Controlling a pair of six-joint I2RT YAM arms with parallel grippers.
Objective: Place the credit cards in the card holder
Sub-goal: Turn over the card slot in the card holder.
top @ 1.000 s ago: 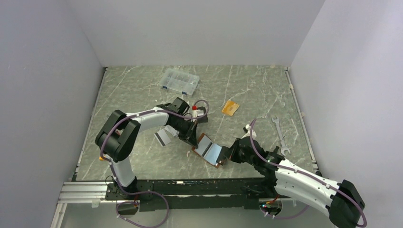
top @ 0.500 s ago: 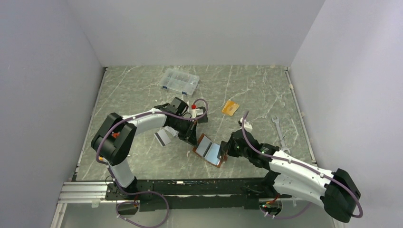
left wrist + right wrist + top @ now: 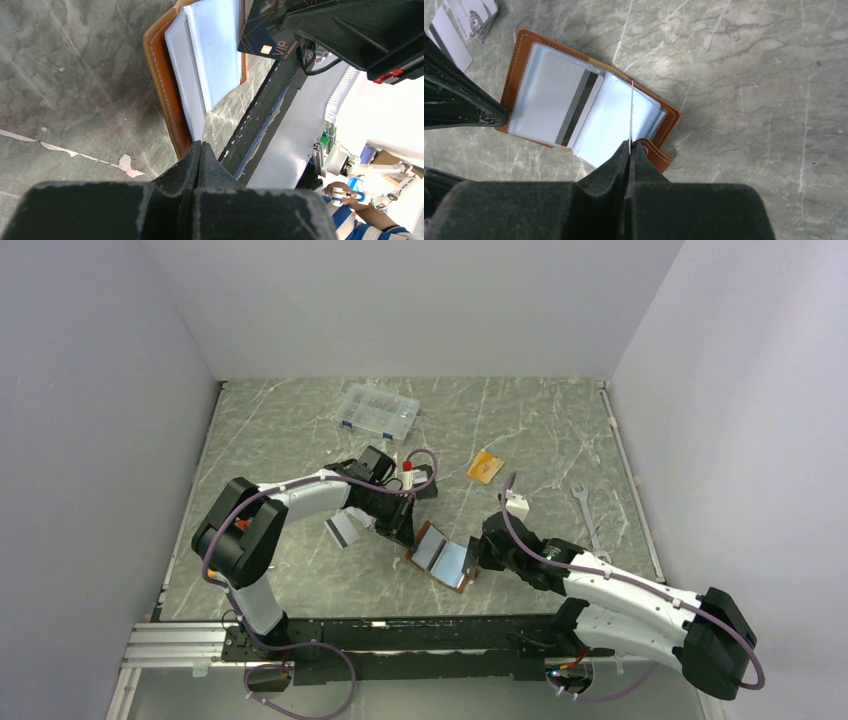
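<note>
Brown leather holder [image 3: 514,65] lies open flat, right under the right claw [image 3: 629,146]. We're mid-insert. That claw is clamped tight on the near end of one card [image 3: 630,107], which stands edge-on over the sleeve [image 3: 609,125] just past the tips. We can't tell if its far edge is in the sleeve mouth or only above it.

A striped card [image 3: 579,107] already sits in the sleeve left of the claw, so we judge the task partly done.

Left claw [image 3: 200,146] is clenched with nothing between its fingers. Its tips sit at the holder's outer edge and seem to pin the cover. Contact looks likely, not certain.

Next move as we see it:
- Tilt the card down toward flat.
- Line its edge up with the sleeve opening.
- Slide it in, with the left claw holding the cover down.

Risk: the thin clear sleeve probably buckles if we come in steep.

Left to load: the card stack [image 3: 474,17] just beyond the left claw, and the orange card [image 3: 486,467] well beyond the right claw.
</note>
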